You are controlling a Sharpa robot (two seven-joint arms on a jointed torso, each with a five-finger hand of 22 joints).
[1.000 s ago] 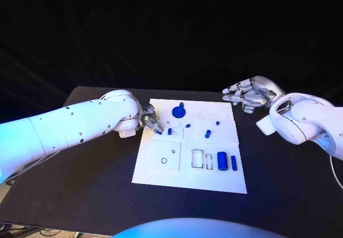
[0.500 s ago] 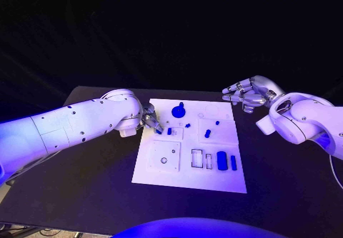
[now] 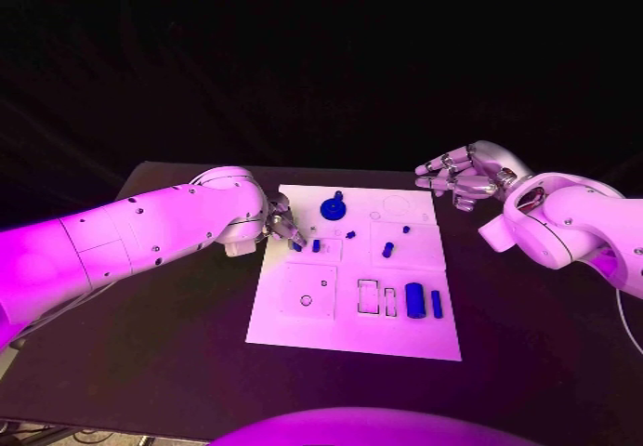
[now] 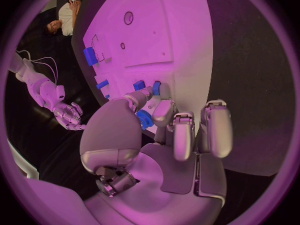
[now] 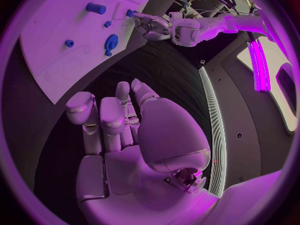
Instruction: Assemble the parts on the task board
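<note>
Looking early-ish imo: left hand (image 3: 281, 226) pinches a small blue part (image 4: 144, 119) at the task board (image 3: 351, 330) 10 o'clock edge, several parts loose; right hand (image 3: 460, 176) empty, fingers apart, at 2.

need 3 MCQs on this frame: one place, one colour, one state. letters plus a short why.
1. Where is the left hand?
A. at the task board's far-left part
B. off the table
C. over the board's near-right corner

2. What colour are the parts?
A. red
B. blue
C. yellow

3. What is the right hand doing?
A. gripping the gear
B. pressing the board
C. holding nothing, fingers apart

Key:
1 A: the left hand sits over the task board by its far-left edge.
2 B: gear and large cylinder are blue.
3 C: the right hand hangs beyond the board's far-right corner, empty.
</note>
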